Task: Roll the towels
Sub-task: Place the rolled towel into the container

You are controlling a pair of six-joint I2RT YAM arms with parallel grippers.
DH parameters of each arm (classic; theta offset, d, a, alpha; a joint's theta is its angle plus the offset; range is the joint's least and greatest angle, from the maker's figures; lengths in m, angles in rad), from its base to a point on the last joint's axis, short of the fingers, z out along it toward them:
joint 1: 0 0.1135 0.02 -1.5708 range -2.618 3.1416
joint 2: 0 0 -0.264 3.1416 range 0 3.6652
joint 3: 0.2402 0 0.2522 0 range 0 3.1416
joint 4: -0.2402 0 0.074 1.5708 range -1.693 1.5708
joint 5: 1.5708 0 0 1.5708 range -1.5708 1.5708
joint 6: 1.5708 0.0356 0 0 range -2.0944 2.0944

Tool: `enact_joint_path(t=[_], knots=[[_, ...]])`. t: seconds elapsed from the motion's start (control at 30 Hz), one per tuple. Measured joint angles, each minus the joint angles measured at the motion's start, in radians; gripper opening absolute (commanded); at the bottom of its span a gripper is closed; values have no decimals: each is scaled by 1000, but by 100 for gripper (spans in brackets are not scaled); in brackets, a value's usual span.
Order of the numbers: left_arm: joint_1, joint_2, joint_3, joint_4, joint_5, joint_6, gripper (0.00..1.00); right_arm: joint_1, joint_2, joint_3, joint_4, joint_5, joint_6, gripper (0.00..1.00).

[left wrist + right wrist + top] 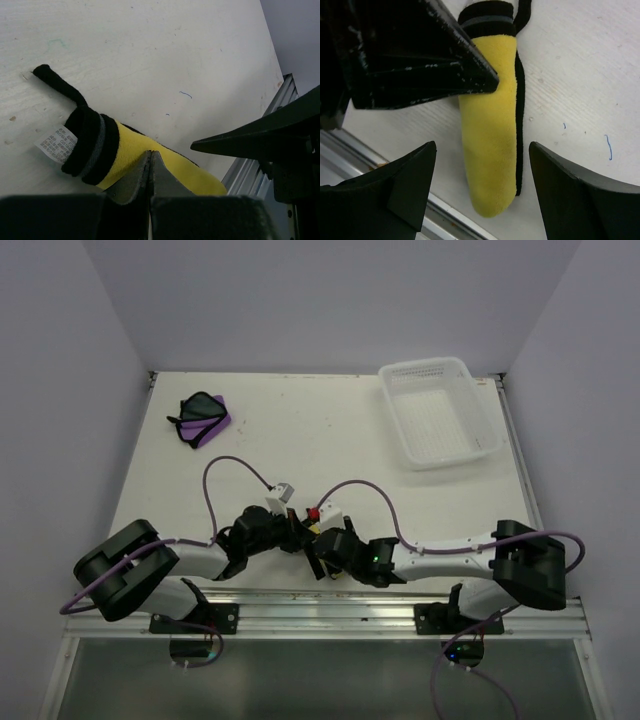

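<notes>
Yellow towel [490, 130] between right gripper's [482, 146] spread jaws

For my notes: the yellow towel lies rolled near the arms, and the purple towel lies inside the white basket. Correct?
Not quite. The purple towel lies on the table at far left, outside the white basket; the top view shows this. The rest is right.

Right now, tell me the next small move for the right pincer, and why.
Probably shift the right pincer a little left along the yellow towel, then close it. Its jaws stand open either side of the towel, which already lies rolled on the table, and the shut left pincer rests its tips on it. The purple towel, far left, looks unrolled.
</notes>
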Motion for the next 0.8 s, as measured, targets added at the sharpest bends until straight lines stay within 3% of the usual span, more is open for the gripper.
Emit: enact_joint_path(t=[0.33,0.8], knots=[[1,3,0,-9,-4,3,0,-36,156,138,-40,-10,-83,68],[1,7,0,-13,-19,10,0,-35,186,143,-72,3,-97,69]])
